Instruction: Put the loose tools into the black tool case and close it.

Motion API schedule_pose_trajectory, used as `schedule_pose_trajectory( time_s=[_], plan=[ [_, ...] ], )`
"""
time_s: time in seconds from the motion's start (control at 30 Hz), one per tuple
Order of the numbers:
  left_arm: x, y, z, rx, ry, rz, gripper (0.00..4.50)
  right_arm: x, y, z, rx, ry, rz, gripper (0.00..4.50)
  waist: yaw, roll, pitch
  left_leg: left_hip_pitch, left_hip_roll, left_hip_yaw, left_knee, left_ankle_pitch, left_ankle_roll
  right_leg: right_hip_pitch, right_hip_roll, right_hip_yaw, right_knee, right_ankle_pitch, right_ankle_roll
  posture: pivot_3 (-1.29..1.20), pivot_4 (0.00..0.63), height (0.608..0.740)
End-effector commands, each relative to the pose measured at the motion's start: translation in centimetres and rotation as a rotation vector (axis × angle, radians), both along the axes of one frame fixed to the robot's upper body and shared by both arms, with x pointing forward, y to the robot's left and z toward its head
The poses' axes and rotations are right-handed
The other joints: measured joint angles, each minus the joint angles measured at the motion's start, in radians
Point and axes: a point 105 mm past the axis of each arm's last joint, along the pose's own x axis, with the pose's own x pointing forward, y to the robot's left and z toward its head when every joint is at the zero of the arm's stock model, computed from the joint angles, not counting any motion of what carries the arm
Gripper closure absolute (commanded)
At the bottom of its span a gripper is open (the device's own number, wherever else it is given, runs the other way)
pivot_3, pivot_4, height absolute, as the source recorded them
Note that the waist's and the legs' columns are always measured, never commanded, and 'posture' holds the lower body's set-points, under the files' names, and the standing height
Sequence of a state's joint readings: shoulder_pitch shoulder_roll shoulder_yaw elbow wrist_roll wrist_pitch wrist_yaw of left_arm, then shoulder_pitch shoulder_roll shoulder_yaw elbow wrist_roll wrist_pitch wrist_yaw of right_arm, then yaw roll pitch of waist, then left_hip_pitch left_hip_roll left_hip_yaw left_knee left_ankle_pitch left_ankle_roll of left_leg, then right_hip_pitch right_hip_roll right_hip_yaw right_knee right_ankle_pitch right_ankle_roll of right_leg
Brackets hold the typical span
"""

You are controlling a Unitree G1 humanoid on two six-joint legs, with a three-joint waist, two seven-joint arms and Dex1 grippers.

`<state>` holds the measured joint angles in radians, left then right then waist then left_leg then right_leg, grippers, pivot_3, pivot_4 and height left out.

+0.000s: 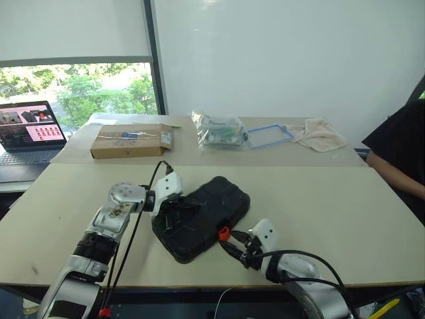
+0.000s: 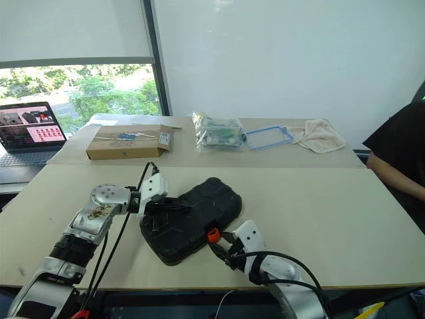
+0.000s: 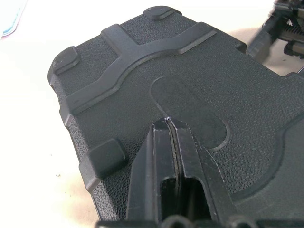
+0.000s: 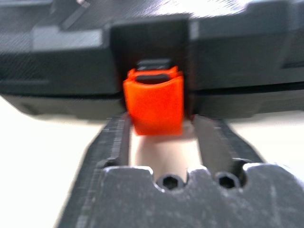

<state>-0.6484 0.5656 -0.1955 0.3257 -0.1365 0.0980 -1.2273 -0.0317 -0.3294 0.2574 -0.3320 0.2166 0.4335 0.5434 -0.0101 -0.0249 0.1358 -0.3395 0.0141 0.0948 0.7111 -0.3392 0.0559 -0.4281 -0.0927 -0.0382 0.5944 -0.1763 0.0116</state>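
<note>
Beige tabletop (image 1: pixel 319 199), closed black tool case (image 1: pixel 206 212) lying flat near its front edge. My left gripper (image 3: pixel 168 124), fingers pressed together, rested on the textured lid. My right gripper (image 4: pixel 159 135), fingers apart, flanked the orange latch (image 4: pixel 154 104) on the case's near edge without clamping it.

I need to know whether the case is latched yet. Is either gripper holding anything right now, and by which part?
Nothing is held. The right gripper stands open around the orange latch; the shut left gripper presses on the black tool case lid.
</note>
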Motion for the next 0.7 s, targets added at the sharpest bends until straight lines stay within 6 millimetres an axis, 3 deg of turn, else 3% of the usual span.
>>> schedule_pose_trajectory(
  time_s=[0.03,0.43,0.7],
  plan=[
    [-0.7,1.1,-3.4,0.083,0.114,0.031,4.5,0.0,-0.1,0.4,-0.003,-0.018,0.0,2.92,0.0,0.0,0.0,0.0,0.0,0.0,0.0,0.0,0.0,0.0,0.0,0.0,0.0,0.0,0.0,0.0,0.15,0.74],
    [-0.6,1.0,-3.5,0.077,0.112,0.031,4.5,-0.6,0.7,3.9,0.122,-0.18,0.071,2.92,0.0,0.0,0.0,-0.003,0.0,0.0,0.0,0.0,0.0,-0.003,0.0,0.0,0.0,0.0,0.0,0.0,0.15,0.74],
    [-0.7,0.9,-3.6,0.076,0.117,0.029,4.5,-0.9,0.6,4.3,0.159,-0.217,0.089,2.92,-0.002,0.0,0.0,-0.01,0.0,0.0,0.0,0.001,-0.001,-0.009,0.001,0.0,0.001,0.0,0.0,0.0,0.15,0.74]
  ],
)
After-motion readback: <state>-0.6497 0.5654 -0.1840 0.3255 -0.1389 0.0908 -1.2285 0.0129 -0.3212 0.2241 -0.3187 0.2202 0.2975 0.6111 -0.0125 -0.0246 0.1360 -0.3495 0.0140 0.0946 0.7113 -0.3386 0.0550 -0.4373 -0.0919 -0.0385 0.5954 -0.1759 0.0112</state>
